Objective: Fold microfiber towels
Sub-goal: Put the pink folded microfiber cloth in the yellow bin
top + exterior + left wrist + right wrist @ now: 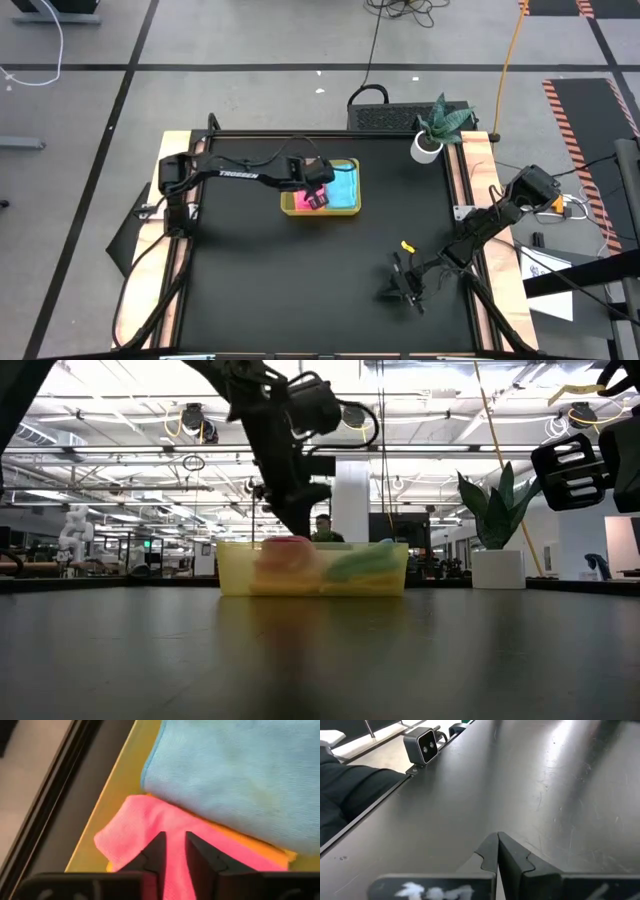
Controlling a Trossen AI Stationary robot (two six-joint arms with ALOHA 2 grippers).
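Left claw (172,851) is down in the tray (291,204), at approx. 11 o'clock from desk (300,290) centre, fingers nearly together over the pink towel (150,825), not yet clamped on it. Blue towel (344,186) lies on top of the pile at the 3 o'clock side of the tray, an orange one (260,847) shows under it; the yellow one I cannot make out vs. the tray colour. Right claw (498,851) waits shut near 5 o'clock, above bare desk. Step in hand, I judge: take pink out. To do well: check the grip holds only pink, lift straight up and slow so blue and orange do not drag along, then bring it to open desk at 6 o'clock and spread flat before folding.
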